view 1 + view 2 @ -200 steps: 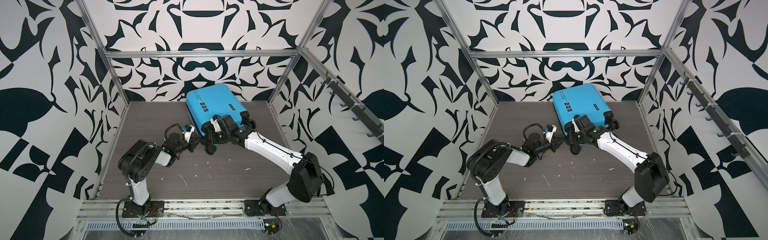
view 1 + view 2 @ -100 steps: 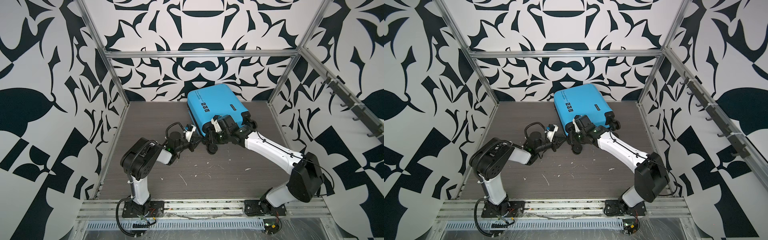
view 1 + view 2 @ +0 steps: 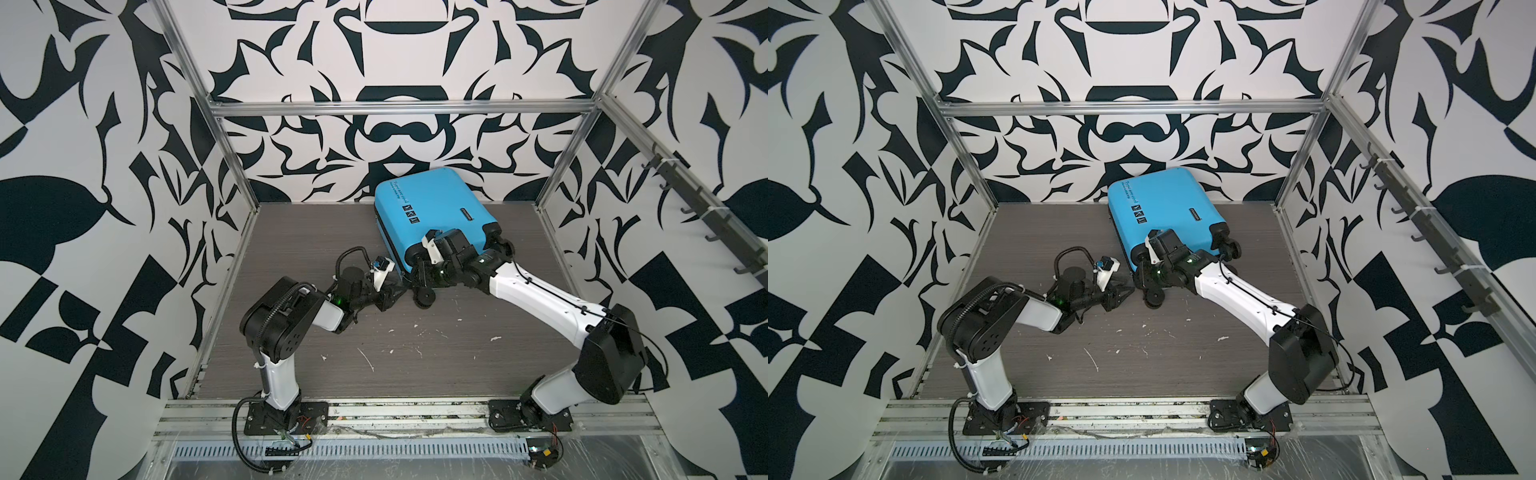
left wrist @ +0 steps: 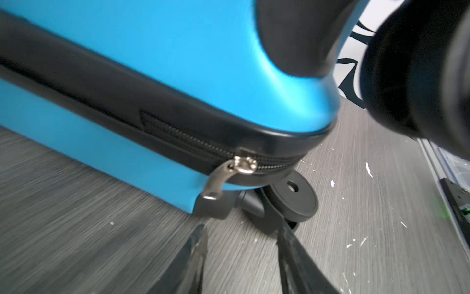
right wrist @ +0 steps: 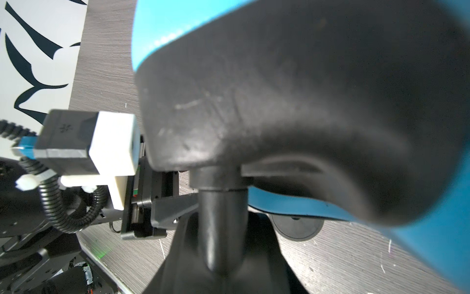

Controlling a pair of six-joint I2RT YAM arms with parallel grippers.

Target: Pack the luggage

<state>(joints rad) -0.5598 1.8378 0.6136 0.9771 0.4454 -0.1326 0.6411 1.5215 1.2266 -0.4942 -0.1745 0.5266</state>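
The luggage (image 3: 432, 210) (image 3: 1163, 208), bright blue and closed, lies flat at the back of the table. My right gripper (image 3: 419, 276) (image 3: 1145, 276) (image 5: 223, 244) is shut on the black wheel post (image 5: 222, 213) at the near-left corner of the luggage. The wheel (image 3: 424, 298) (image 4: 292, 201) rests on the table. My left gripper (image 3: 397, 293) (image 3: 1126, 293) (image 4: 241, 229) stands open just short of that corner, with bare table between its fingers. The silver zipper pull (image 4: 216, 183) hangs from the black zipper band (image 4: 101, 101) a little beyond the fingertips.
White flecks (image 3: 368, 359) lie scattered on the grey wood-grain table (image 3: 316, 249). Patterned walls and metal frame posts (image 3: 232, 153) close in three sides. A hook rail (image 3: 706, 220) runs along the right wall. Another black wheel (image 3: 505, 249) sticks out at the luggage's right corner.
My left gripper's jaws have spread apart at the luggage's corner. The right arm and the luggage have stayed where they were.
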